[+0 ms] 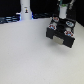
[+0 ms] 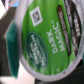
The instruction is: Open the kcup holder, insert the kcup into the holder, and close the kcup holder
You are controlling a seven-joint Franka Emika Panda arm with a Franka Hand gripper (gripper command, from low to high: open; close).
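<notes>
Kcup [image 2: 45, 42]: round, glossy green printed foil lid.

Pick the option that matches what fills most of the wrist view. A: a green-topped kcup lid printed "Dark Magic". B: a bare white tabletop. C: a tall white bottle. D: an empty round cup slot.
A: the kcup fills the wrist view, its green lid reading "Dark Magic" beside a QR code, with a white rim around it.
</notes>
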